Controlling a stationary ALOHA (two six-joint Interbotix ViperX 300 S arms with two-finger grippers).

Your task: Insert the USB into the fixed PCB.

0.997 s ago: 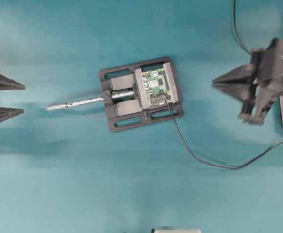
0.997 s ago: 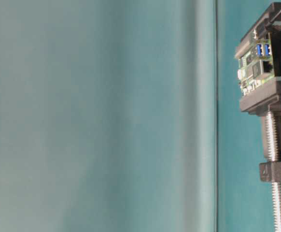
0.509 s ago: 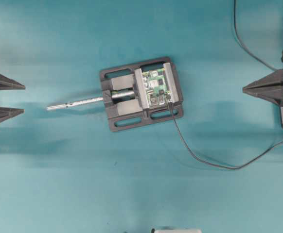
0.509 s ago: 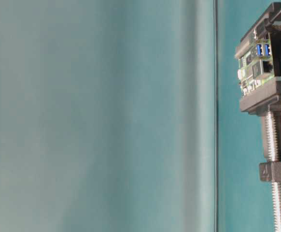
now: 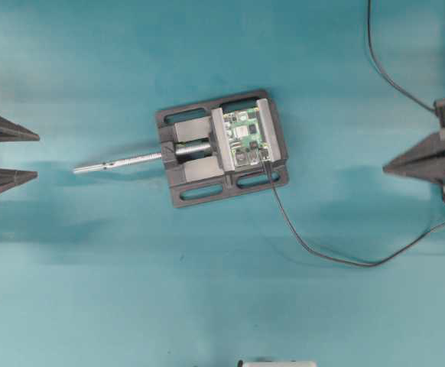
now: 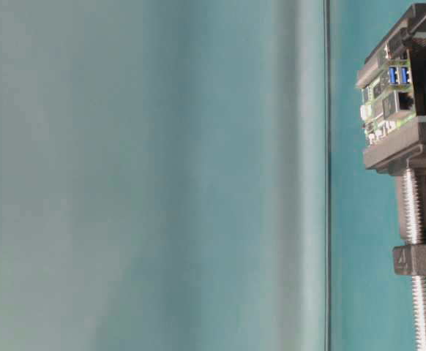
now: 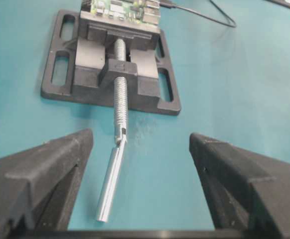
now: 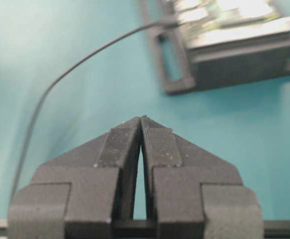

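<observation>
The green PCB (image 5: 247, 139) is clamped in a black vise (image 5: 199, 187) at the table's middle. The USB plug (image 5: 265, 158) sits at the board's near right corner, touching it, and its thin black cable (image 5: 322, 254) trails off to the right. My left gripper (image 5: 37, 156) is open and empty at the left edge, facing the vise's steel screw rod (image 7: 116, 119). My right gripper (image 5: 387, 166) is shut on nothing at the right edge, far from the board. The right wrist view shows its closed tips (image 8: 141, 120), with the blurred PCB (image 8: 224, 17) and cable (image 8: 60, 79) ahead.
A thicker black cable (image 5: 377, 57) runs down from the top right. A white object (image 5: 276, 364) pokes in at the bottom edge. In the table-level view the PCB (image 6: 389, 91) and vise (image 6: 410, 150) stand at the right.
My right gripper has drawn back to the right edge, away from the vise, and levelled out. The USB plug stays at the board. The left gripper has not moved.
</observation>
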